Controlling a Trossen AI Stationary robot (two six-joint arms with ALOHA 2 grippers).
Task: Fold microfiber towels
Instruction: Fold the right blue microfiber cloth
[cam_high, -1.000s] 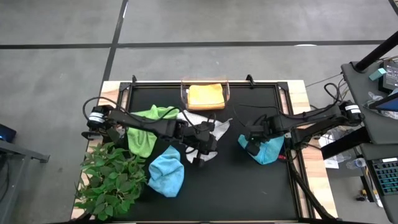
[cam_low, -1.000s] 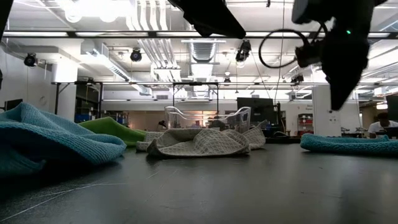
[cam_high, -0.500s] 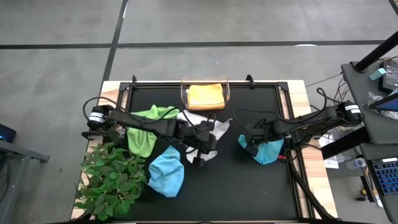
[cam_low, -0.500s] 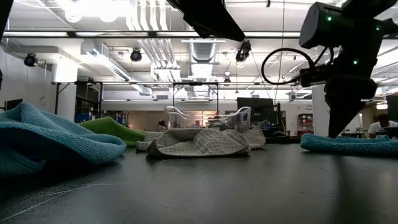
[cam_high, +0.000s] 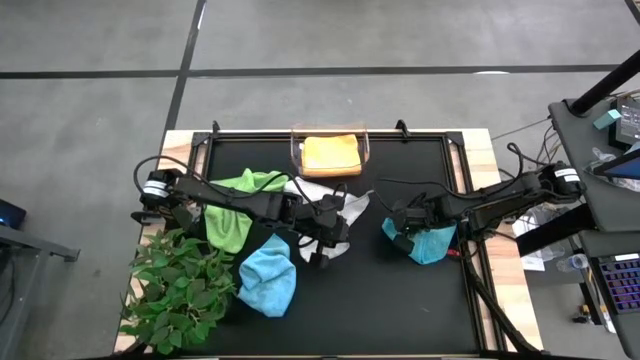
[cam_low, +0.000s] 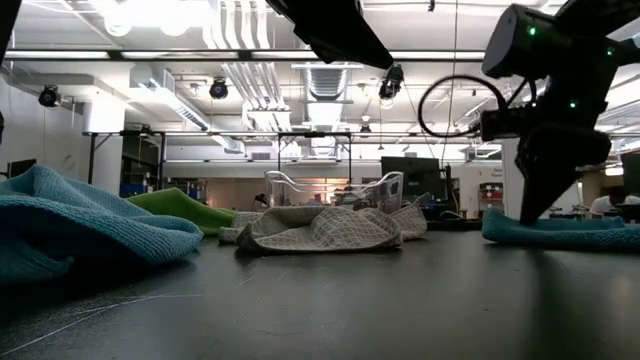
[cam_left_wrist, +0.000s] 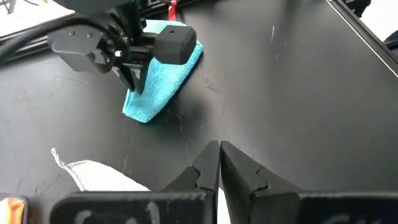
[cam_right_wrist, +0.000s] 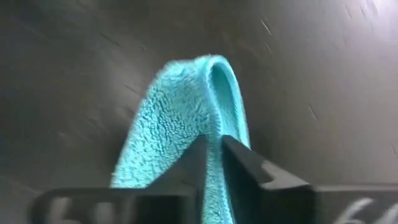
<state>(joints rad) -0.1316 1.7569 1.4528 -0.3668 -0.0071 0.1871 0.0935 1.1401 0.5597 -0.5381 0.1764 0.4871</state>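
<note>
The right hand (cam_high: 397, 228) pinches a fold of the teal towel (cam_high: 428, 240) near the worktop's (cam_high: 400, 300) right edge, its fingers closed on the cloth's inner end where a second ago they stood wide above it. The towel's long axis runs from the hand back toward that right edge, so a lift would draw the cloth along under the arm. The left hand (cam_left_wrist: 217, 163), shut and empty, hovers mid-worktop over the grey-white towel (cam_high: 330, 195), clearly the higher of the two. Lime green (cam_high: 235, 210) and light blue (cam_high: 268, 278) towels lie toward the left edge; the yellow-orange one (cam_high: 330, 154) sits in a clear bin (cam_high: 296, 150) at the far edge.
</note>
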